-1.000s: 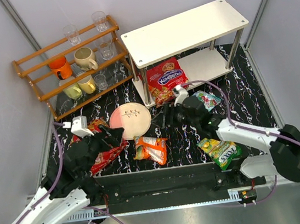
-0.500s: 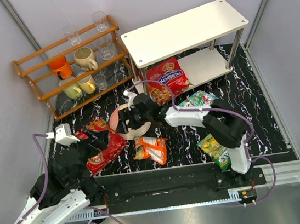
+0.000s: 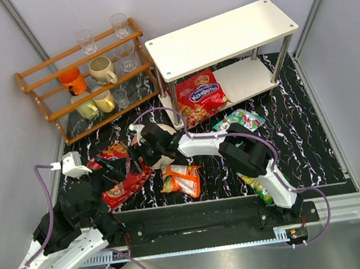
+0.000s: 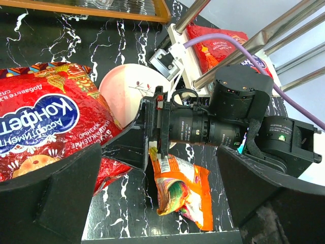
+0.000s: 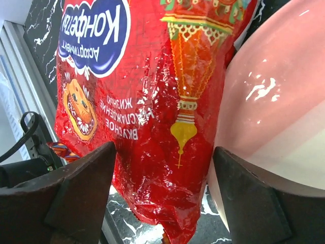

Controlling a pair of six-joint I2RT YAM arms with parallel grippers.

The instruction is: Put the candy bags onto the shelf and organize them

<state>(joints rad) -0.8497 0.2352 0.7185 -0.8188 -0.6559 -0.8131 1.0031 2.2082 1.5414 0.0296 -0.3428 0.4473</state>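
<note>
two grippers are hanging close together left of centre in the overhead view. the left gripper is holding its fingers wide apart, clasping nothing, over a large red glossy plastic candy bag at the left of its wrist view. the right gripper, fingers also spread, is hovering over that bag's edge beside a round pink plate. a second red candy bag is lying on the lower tier of the white two-tier metal-legged shelf, upper centre. a small orange crinkly bag is lying below centre, a teal bag right of centre.
</note>
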